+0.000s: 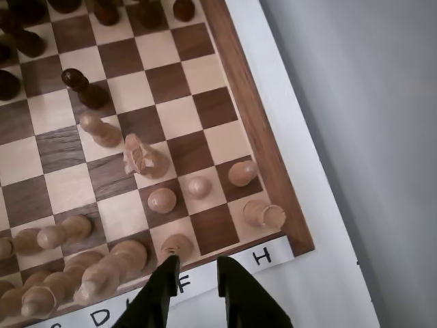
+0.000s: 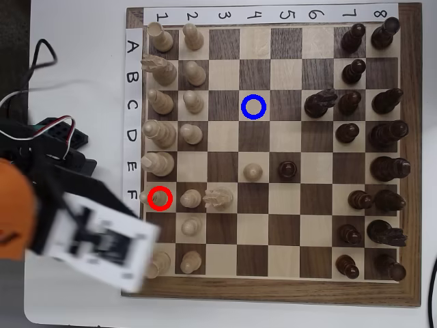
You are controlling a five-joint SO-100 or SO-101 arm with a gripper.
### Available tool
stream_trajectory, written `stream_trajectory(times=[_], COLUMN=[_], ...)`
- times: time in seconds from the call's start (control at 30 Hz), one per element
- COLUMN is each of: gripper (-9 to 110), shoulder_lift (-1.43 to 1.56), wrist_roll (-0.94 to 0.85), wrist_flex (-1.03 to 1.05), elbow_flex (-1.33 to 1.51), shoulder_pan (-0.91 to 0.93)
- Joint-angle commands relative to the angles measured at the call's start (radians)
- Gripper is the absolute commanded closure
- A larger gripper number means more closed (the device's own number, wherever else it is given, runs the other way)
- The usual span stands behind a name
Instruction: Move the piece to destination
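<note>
Overhead, the piece (image 2: 160, 197) stands inside the red ring (image 2: 160, 198) on row F, column 1; the blue-ringed destination (image 2: 253, 107) is C4. Wrist view shows jaws spread, empty, near label "F" (image 1: 183, 283).

in the overhead view a white strip (image 2: 263, 14) along the top of the chessboard (image 2: 273, 290) reads 1 to 8, and a white strip (image 2: 132, 116) down the left reads a to f. in the wrist view, the bottom strip (image 1: 263, 256) shows d, f partly hidden, and h.
</note>
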Motion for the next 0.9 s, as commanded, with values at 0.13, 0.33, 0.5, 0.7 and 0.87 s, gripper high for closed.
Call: stream_trajectory(times=[0.13,0.33,0.5,0.7,0.87], gripper=[89,87,87,87,86], shoulder_lift=[-0.012,-0.012,-0.038,-0.063,-0.066], wrist_roll=[-0.018,-0.055,-0.052,-0.015,0.008], wrist_flex=[0.003,0.005,0.005,0.005,0.005], elbow_flex=[0.031,0.084,0.14,0.192,0.241], shoulder_pan=[-0.014,-0.021,-0.035,-0.084,-0.124])
